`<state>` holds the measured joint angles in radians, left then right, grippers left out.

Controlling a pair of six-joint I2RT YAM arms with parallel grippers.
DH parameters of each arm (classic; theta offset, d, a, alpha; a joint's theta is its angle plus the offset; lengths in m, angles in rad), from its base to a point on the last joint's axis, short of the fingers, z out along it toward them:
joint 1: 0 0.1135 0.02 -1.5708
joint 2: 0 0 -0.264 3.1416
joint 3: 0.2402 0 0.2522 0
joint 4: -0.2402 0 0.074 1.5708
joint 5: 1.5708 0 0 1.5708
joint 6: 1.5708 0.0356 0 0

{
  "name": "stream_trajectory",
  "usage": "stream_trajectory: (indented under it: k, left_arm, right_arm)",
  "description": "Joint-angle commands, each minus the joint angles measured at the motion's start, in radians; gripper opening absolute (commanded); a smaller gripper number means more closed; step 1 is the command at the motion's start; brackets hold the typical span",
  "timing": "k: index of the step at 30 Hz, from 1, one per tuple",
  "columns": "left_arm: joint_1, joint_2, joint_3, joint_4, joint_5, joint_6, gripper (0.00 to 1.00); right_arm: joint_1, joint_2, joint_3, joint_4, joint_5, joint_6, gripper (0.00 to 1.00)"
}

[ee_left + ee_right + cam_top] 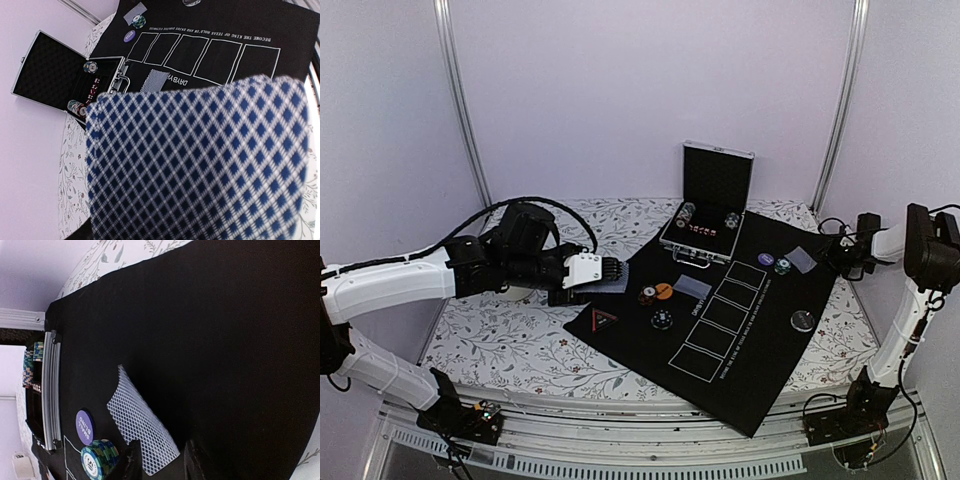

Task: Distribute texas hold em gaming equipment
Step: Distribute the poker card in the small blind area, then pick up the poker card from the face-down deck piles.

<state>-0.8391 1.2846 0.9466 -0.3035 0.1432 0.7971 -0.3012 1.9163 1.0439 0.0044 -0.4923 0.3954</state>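
My left gripper (pixel 603 272) holds a deck of playing cards (pixel 200 160). Its blue-diamond backs fill the left wrist view and hide the fingers. It hovers at the left edge of the black poker mat (pixel 750 340). At the mat's far right corner my right gripper (pixel 162 462) is open. A single card (pixel 140 422) lies face down on the mat with its near corner between the fingertips (pixel 131 460). Next to that card are a purple button disc (pixel 85 426) and a striped chip stack (pixel 98 458). Mid-mat lie another card (pixel 693 287), an orange disc (pixel 663 291) and a black chip (pixel 662 319).
An open aluminium chip case (pixel 710 215) with chip stacks (pixel 77 106) stands at the mat's far edge. A round disc (pixel 803 320) lies near the right edge and a small triangular marker (pixel 605 320) at the left corner. White outlined card boxes (pixel 725 315) run across the mat.
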Motion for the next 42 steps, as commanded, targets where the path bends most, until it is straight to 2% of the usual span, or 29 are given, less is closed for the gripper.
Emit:
stream_trajectory:
  k: [1,5,6,8,9,13,17,22,25,30,34,42]
  left_arm:
    - [-0.014,-0.016,-0.014,0.015,0.012,0.004,0.53]
    - [-0.014,-0.018,-0.014,0.015,0.013,0.004,0.53]
    - [-0.014,-0.018,-0.014,0.015,0.014,0.004,0.53]
    - [-0.015,-0.018,-0.013,0.015,0.012,0.004,0.53]
    - [-0.015,-0.018,-0.013,0.015,0.011,0.005,0.54]
    - [-0.014,-0.020,-0.014,0.014,0.008,0.005,0.53]
    - [-0.016,-0.021,-0.012,0.017,0.005,0.005,0.53]
    - [-0.016,-0.021,-0.011,0.020,0.004,0.004,0.54]
    - [-0.015,-0.021,-0.009,0.019,0.001,0.002,0.54]
    - [-0.017,-0.021,-0.010,0.024,-0.005,0.003,0.53]
    - [-0.017,-0.021,-0.011,0.026,-0.010,0.003,0.54]
    - [-0.019,-0.024,-0.014,0.033,-0.017,0.004,0.54]
  right_arm:
    - [0.003,-0.058,0.040,-0.053,0.073,-0.032,0.39]
    - [0.026,-0.155,0.050,-0.111,0.136,-0.056,0.62]
    - [0.045,-0.182,0.053,-0.132,0.164,-0.069,0.71]
    - [0.096,-0.243,0.063,-0.167,0.209,-0.090,0.95]
    - [0.129,-0.274,0.068,-0.185,0.225,-0.099,1.00]
    - [0.305,-0.397,0.092,-0.234,0.222,-0.137,0.99]
    - [0.522,-0.468,0.137,-0.248,0.064,-0.144,0.99]
    - [0.808,-0.472,0.157,-0.138,-0.088,-0.086,0.99]
    - [0.937,-0.432,0.157,-0.064,-0.125,-0.028,0.99]
    - [1.061,-0.350,0.137,0.100,-0.203,0.132,0.99]
    - [1.122,-0.288,0.198,0.094,-0.197,0.131,0.99]
    - [1.154,-0.206,0.233,0.086,-0.207,0.145,0.99]
